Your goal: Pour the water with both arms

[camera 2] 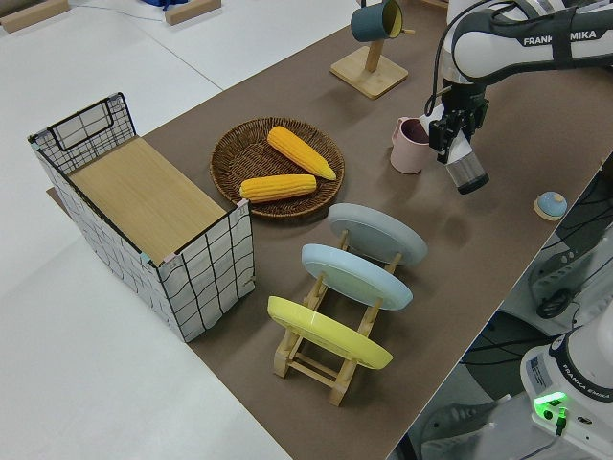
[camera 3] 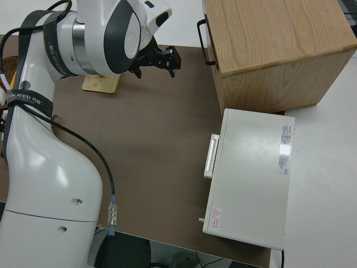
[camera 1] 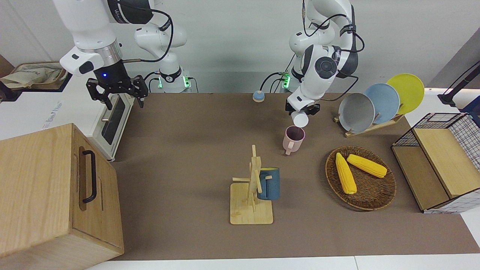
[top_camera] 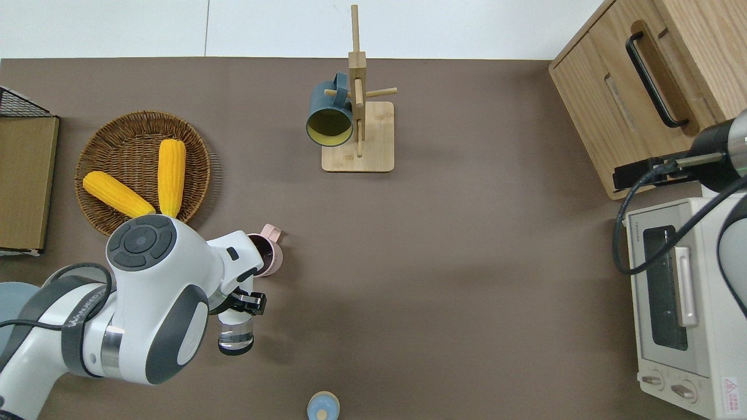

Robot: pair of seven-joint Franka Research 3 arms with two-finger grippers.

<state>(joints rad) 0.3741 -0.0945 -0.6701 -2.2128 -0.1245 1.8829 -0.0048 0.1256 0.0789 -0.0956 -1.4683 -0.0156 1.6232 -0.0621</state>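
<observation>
In the upper right-centre of the front view, the left end effector [camera 1: 303, 108] is seen clamped on a white-and-clear container with a black end, which is tilted with its mouth down toward a pink mug [camera 1: 293, 139] standing upright on the brown surface [camera 1: 187, 157] directly below. In the overhead view the same container [top_camera: 236, 335] is shown at lower left-centre, held tipped, with the pink mug [top_camera: 268, 254] just above it in the frame and partly covered by the left arm's wrist. In the left side view the container [camera 2: 467, 172] is seen angled beside the mug [camera 2: 413, 145] at upper right. The right end effector [camera 1: 117, 90] is found at the upper left of the front view with its fingers spread apart and nothing held; that arm is parked. At the centre of the front view a wooden mug rack [camera 1: 252, 187] is set, with a dark blue mug [camera 1: 268, 183] hung on it. Toward the right of that frame a wicker basket [camera 1: 371, 198] is placed, holding two corn cobs [camera 1: 345, 173]. A plate rack with grey, blue and yellow plates [camera 1: 382, 103] is seen at upper right, and a white toaster oven [camera 1: 112, 120] with a wooden box [camera 1: 48, 195] at the left edge.
</observation>
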